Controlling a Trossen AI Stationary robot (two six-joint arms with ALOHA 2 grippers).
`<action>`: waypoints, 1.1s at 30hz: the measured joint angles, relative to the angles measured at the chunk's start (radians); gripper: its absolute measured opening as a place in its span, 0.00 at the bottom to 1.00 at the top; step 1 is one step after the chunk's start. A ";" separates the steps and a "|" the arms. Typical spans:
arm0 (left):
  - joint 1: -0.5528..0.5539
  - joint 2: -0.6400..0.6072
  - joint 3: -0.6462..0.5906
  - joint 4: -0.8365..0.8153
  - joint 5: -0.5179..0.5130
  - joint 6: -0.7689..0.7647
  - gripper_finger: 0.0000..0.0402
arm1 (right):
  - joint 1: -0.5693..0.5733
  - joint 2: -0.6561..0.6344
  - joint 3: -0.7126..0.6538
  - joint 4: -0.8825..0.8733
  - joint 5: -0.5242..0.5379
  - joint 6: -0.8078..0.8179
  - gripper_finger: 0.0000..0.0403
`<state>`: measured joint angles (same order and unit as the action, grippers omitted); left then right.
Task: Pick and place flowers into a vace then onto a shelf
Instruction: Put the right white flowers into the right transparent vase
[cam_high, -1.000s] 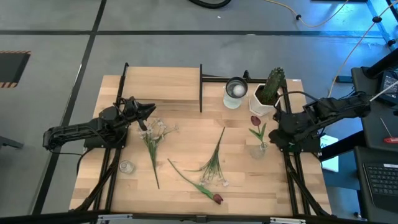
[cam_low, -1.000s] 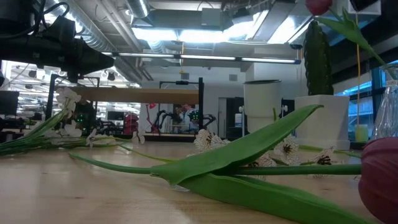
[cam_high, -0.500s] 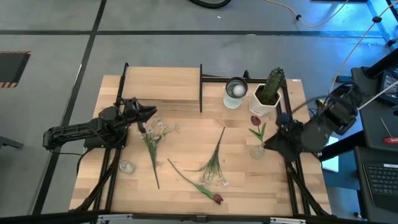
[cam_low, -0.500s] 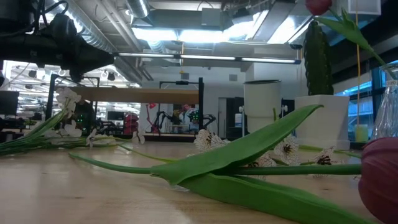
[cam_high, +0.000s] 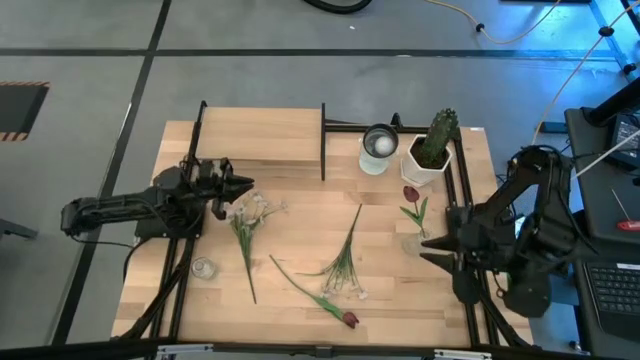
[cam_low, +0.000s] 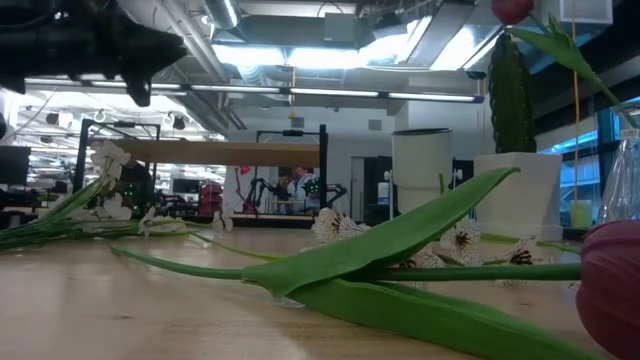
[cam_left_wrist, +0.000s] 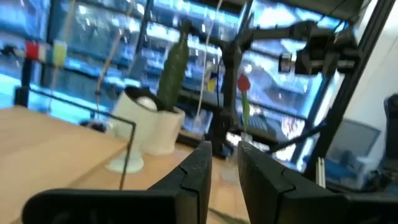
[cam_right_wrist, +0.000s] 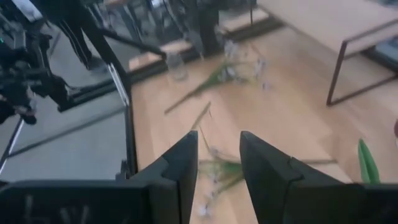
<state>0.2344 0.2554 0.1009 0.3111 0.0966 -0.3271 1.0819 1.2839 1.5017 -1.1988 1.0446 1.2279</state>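
A red tulip (cam_high: 410, 192) stands in the small glass vase (cam_high: 412, 241) near the table's right edge. Loose white-blossom stems (cam_high: 247, 213) lie left of centre. A second bunch (cam_high: 343, 262) and a lying red tulip (cam_high: 349, 320) rest near the near edge. The light-wood shelf (cam_high: 262, 140) stands at the far left. My left gripper (cam_high: 243, 185) hovers open high above the left bunch's blossoms and holds nothing; its fingers (cam_left_wrist: 198, 168) stand a little apart. My right gripper (cam_high: 424, 246) hangs open beside the vase, on its near right side; the right wrist view (cam_right_wrist: 219, 155) shows nothing between the fingers.
A white cup (cam_high: 378, 148) and a cactus in a white pot (cam_high: 434, 147) stand at the far right, beside the shelf's black posts. A second small glass (cam_high: 203, 267) sits near the left edge. Bare wood lies between the two flower bunches.
My right gripper has drawn back from the vase toward the table's near edge, while its arm has folded upward. The tulip has stayed upright in the vase. My left gripper has risen a little above the left bunch.
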 joint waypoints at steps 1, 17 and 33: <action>-0.009 0.046 0.024 0.000 0.003 0.002 0.18 | 0.006 0.003 0.000 0.011 0.017 0.000 0.30; -0.195 0.932 0.665 -0.020 0.219 0.496 0.26 | 0.009 0.004 0.000 0.038 0.004 -0.004 0.30; -0.225 1.310 1.000 -0.252 0.105 0.545 0.35 | 0.009 0.003 -0.001 0.046 -0.074 -0.002 0.30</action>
<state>0.0095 1.5654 1.1013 0.0593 0.2018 0.2179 1.0908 1.2873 1.5009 -1.1530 0.9710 1.2255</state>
